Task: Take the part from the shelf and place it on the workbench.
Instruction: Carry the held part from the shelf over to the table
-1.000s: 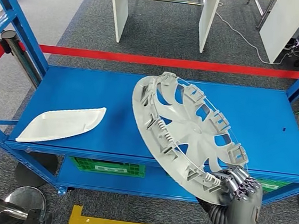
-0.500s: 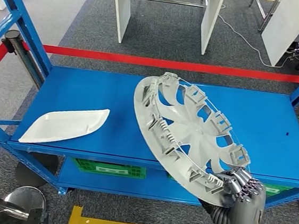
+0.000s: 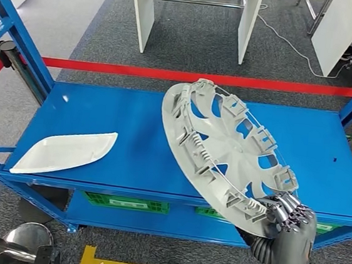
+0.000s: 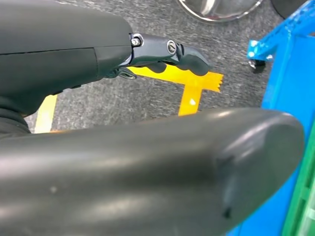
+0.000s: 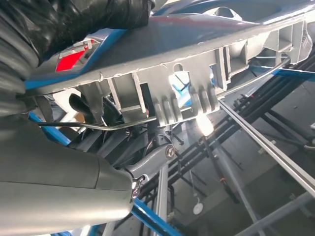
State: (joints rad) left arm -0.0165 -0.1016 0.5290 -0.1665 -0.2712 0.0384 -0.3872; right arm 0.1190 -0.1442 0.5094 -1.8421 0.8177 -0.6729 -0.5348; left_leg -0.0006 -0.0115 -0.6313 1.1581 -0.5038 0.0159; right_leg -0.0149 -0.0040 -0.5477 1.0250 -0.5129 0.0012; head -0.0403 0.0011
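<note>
Grey carpet crossed by red tape (image 3: 123,70) lies behind the blue shelf (image 3: 135,134), whose top carries a white curved panel (image 3: 65,152). Green crates (image 3: 124,201) sit on the lower level; their contents cannot be made out. At the shelf's front edge, the right hand (image 3: 287,229) grips the grey wheel cover (image 3: 224,153) by its rim, tilted above the shelf. Whether the left hand (image 4: 167,49) is open or closed cannot be told.
</note>
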